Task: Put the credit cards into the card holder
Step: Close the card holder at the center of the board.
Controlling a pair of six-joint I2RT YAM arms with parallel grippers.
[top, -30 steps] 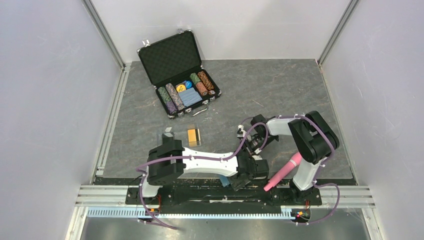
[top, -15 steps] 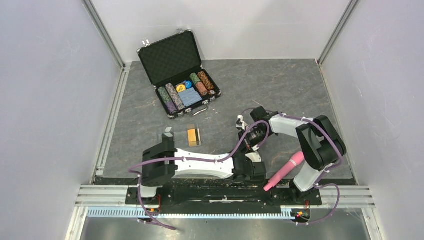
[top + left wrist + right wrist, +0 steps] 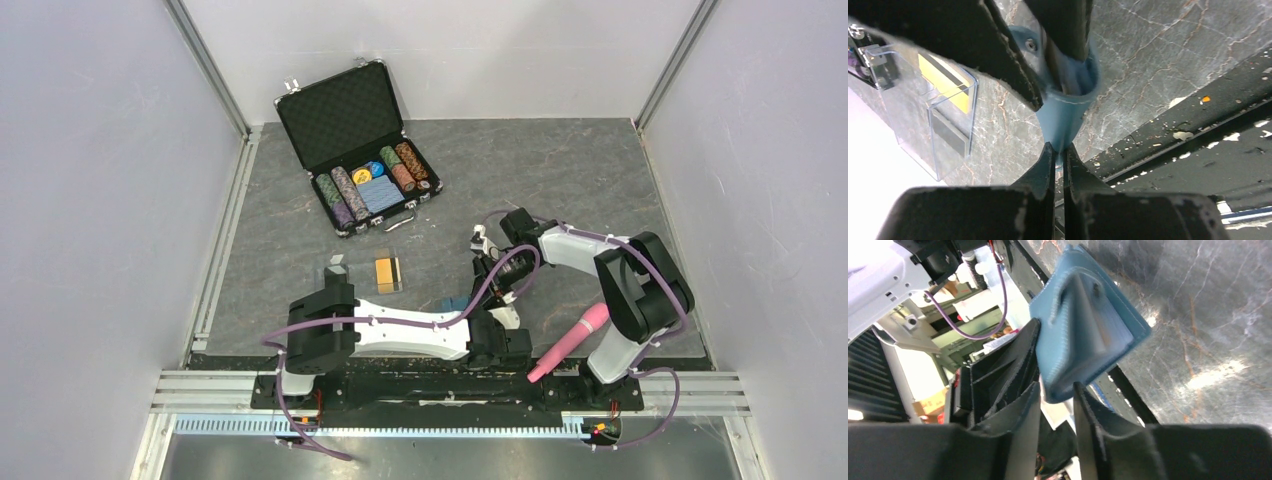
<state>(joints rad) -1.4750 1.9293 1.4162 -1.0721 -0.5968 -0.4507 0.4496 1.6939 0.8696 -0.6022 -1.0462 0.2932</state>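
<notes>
left gripper: jaws were clamped on the thin bottom edge of the card holder.
right gripper: jaws stood parted with the holder's corner loosely between them. Couldn't tell if the pads touched it.
card holder: hung between the two grippers, well to the near side of the black case, and seemed clear of the table.
credit cards: sat in a clear box, between the black case and the holder.
risk, drop: only one narrow pinch on a soft edge. The holder could pivot or slip out once the right jaws cleared.
risk, flop: limp material could sag or fold shut, so the slots wouldn't face a card.
risk, cards: thin, flat and slick, walled in by the box, so probably awkward to pick and easy to skid.
holder material: teal, soft, stitched seams, paler pocket inside, small metal snap.
cards: rigid gold plastic with a dark stripe.
box: hard, see-through, square-edged.
table: grey, marbled, matte.
</notes>
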